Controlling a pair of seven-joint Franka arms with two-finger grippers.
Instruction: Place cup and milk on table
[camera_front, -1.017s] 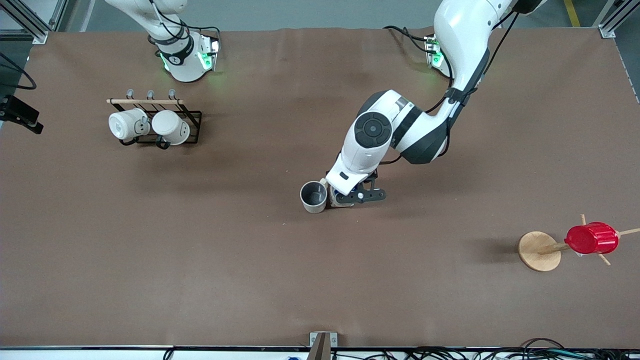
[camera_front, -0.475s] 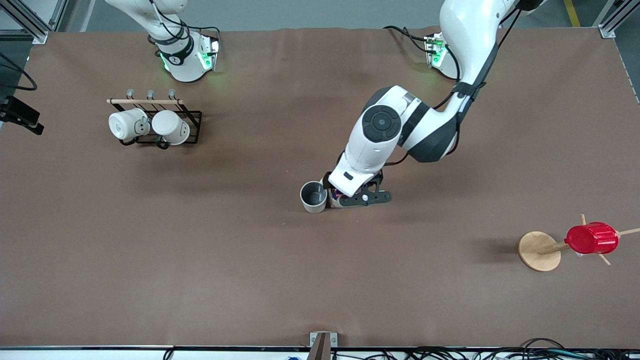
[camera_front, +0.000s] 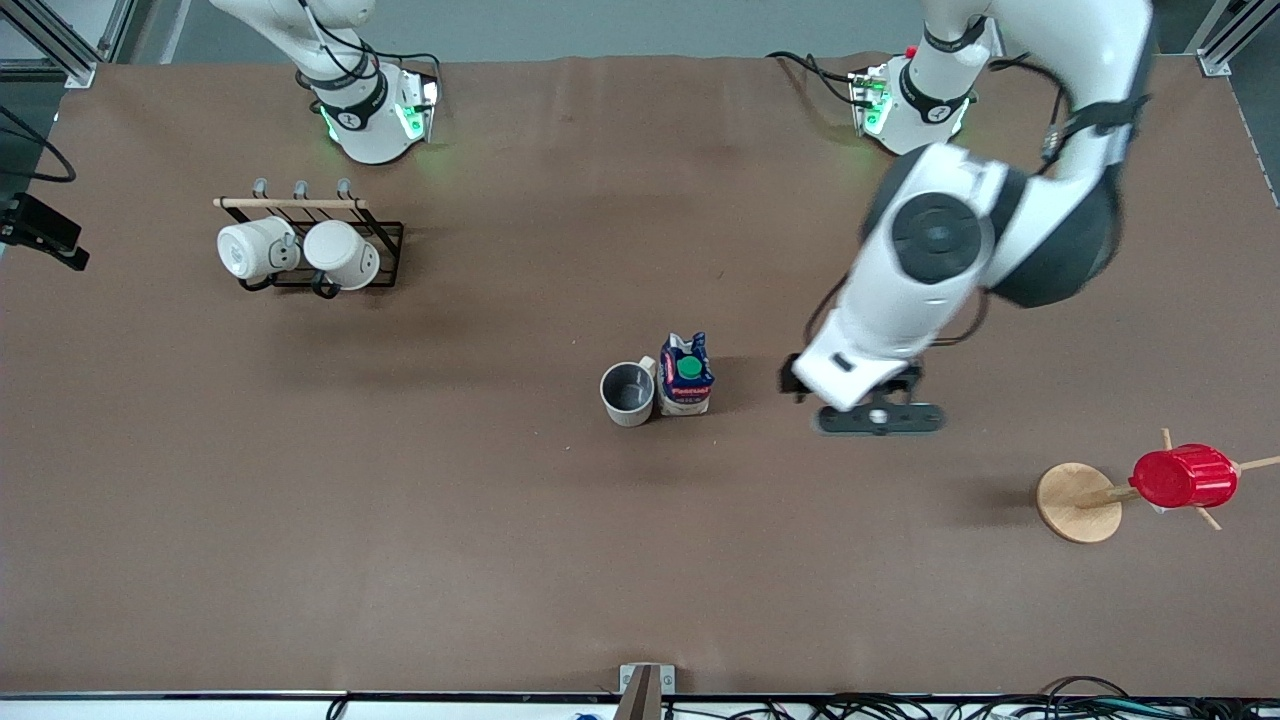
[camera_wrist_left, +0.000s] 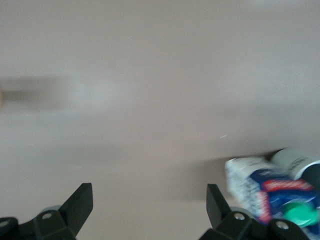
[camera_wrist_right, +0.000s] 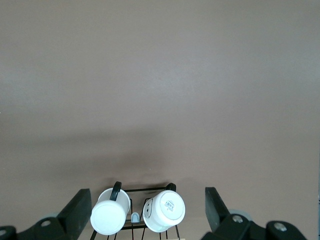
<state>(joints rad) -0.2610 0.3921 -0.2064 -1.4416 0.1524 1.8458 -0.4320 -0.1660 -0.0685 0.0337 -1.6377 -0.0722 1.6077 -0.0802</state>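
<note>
Looks done, judging by the layout. Cup (camera_front: 627, 392) and milk (camera_front: 686, 374) both stand upright on the table (camera_front: 500, 560), mid-table, side by side and touching or nearly so — cup toward the right arm's end, milk toward the left arm's end. Nothing grips either one.

Left hand (camera_front: 878, 419) is up over bare table, between the milk and the wooden stand (camera_front: 1078, 502) with the red cup (camera_front: 1183, 476); fingers (camera_wrist_left: 80, 202) spread, empty, the milk at the edge of its wrist view. Right hand (camera_wrist_right: 145, 212) is also spread and empty — the arm waits up near its base, looking down on the rack (camera_front: 310, 240) with two white mugs.

Left to do: nothing on the task itself; at most the left arm clears out.
</note>
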